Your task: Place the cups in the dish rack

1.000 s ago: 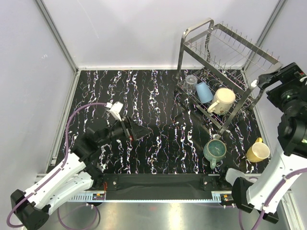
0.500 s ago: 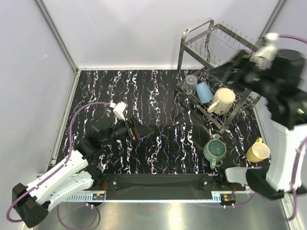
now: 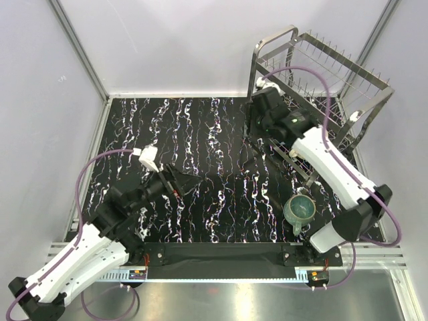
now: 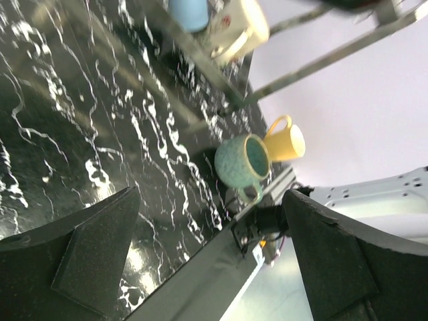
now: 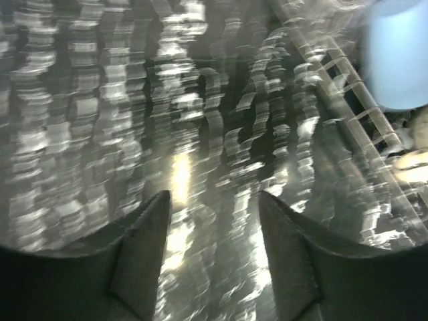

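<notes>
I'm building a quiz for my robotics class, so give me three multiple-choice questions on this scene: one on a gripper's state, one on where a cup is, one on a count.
1. The left gripper is: A open, nothing between its fingers; B shut on a cloth; C shut tight on nothing.
2. The teal mug is: A in the left gripper; B on the table beside the yellow mug; C on the floor.
3. In the left wrist view, the cups on the table outside the dish rack number: A none; B four; C two.

Answers: 1 A, its fingers stand wide apart over bare table. 2 B, both mugs sit together by the table's near edge. 3 C, only the teal and yellow mugs stand there.
</notes>
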You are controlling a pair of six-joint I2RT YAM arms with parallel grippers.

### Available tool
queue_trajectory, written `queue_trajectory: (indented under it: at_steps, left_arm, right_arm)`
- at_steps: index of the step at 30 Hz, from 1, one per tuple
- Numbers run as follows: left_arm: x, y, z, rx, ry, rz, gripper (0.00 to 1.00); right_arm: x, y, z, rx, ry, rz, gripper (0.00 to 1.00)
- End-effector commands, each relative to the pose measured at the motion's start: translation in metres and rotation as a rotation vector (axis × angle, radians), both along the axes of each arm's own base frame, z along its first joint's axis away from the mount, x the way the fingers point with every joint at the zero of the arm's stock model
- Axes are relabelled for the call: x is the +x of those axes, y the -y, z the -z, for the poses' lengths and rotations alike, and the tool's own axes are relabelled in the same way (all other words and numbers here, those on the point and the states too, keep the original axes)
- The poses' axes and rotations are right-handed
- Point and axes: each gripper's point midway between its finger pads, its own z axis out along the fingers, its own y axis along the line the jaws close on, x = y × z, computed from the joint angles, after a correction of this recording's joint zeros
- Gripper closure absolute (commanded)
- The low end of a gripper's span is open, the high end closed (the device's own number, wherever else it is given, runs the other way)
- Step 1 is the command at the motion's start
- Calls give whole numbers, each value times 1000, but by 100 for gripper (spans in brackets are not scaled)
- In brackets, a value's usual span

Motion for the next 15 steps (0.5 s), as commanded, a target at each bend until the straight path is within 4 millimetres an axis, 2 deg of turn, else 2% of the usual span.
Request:
queue_trajectory:
  at_steps: [1,2,4,5,7,12,15]
  left_arm:
    - [6,-12,-2,17,41,-67,6]
    - [5,-12,-1,20,39,-65,6]
    - [5,-11,2,22,35,-59,6]
    - [4,-10,4,24,32,-53,6]
    - [4,-8,6,18,29,-45,6]
    - [3,-7,9,22,34,-33,6]
    - [3,-5,9,30,36,-19,6]
  right_arm:
    - [49,27,12,-224,200,119,44]
    - [59,29,24,-259,237,136,53]
    - [78,39,27,-358,320,172,78]
    - [81,43,38,-409,321,175,85]
    - [93,49,41,-480,362,212,98]
    - [111,55,54,-599,395,222,100]
    - [127,56,69,-668,394,241,100]
